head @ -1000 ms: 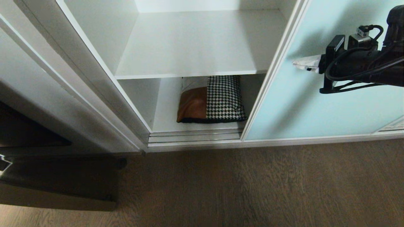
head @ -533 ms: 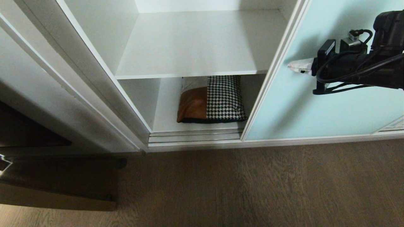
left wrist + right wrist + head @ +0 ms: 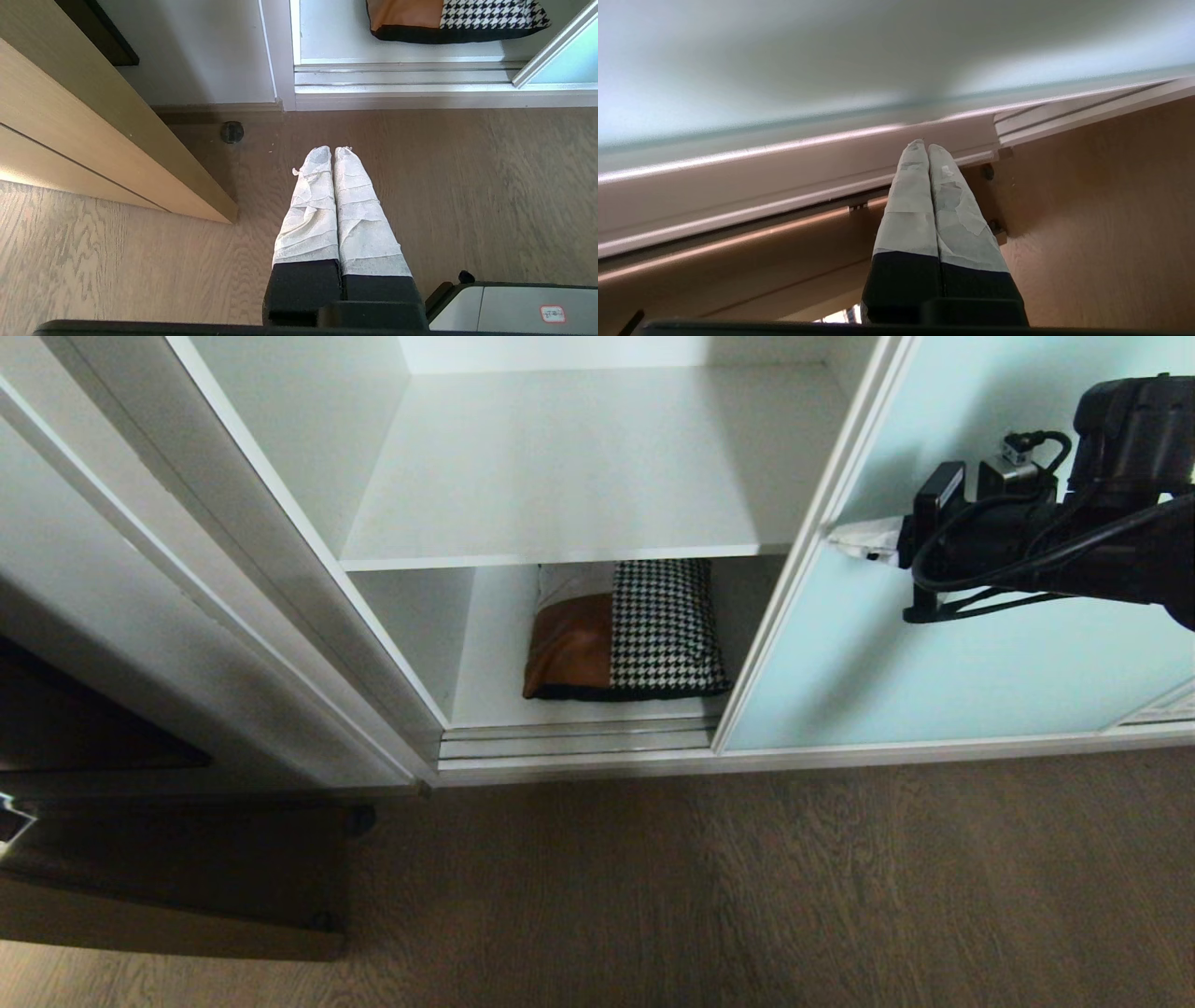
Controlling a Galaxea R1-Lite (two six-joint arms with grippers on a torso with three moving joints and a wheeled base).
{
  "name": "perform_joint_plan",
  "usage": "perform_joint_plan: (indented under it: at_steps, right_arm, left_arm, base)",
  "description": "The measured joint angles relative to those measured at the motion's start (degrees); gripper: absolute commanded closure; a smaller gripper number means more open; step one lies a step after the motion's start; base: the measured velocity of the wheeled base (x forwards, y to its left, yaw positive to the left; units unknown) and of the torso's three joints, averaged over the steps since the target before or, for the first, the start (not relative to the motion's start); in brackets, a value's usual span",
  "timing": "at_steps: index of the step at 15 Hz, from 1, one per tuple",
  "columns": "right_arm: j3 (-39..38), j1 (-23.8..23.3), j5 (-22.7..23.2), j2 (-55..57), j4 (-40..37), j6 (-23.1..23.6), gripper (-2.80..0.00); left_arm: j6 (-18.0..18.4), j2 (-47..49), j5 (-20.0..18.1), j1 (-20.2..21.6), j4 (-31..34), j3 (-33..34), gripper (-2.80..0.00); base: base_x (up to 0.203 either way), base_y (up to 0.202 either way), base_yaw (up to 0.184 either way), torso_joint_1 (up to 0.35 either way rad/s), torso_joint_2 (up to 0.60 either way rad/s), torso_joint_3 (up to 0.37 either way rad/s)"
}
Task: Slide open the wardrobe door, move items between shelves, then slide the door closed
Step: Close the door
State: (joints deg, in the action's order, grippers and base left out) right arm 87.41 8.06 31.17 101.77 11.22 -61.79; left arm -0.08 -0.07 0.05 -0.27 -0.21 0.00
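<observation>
A: Where does the job stand?

B: The tall sliding wardrobe door of frosted pale aqua glass in a slim silvery-white frame sits off to the right, at about three o'clock in the head view, so the left compartment is exposed. I'd judge the opening step done.

A: And the thing to be moved?

B: The soft square cushion, black-and-white houndstooth with a tan-orange patch, lies flat on the wardrobe's lowest white board, dead centre of the head view, just behind the silvery floor track. The flat matte white upper shelf directly above it, at twelve o'clock, carries nothing that I can see.

A: So the transfer hasn't happened?

B: By my reading, it has. The cushion has likely been moved already, and only closing the door is left.

A: What is the right arm doing?

B: The right end effector is at two o'clock, its tape-wrapped fingers pressed together, clenched on nothing. The tips are at the door's left frame edge; the right wrist view shows them right against the pale frame rail, though I cannot tell whether they actually touch it.

A: The left one?

B: The left end effector is out of the head view. Its own camera shows it hanging over the brown wood-grain floor, fingers clenched and empty, with the cushion well apart at one o'clock.

A: Next?

B: Probably a push on the door's frame edge, to close it.
</observation>
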Motion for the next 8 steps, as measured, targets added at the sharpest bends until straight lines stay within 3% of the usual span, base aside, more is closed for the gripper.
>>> perform_joint_plan:
  at_steps: [8]
  right_arm:
    - [0.05,2.40,-2.65,0.29,1.20,0.00,0.00]
  left_arm:
    - [0.02,0.00,0.02,0.00,-0.01,0.00,0.00]
  base:
    - [0.000,0.000,0.000,0.000,0.00,0.000]
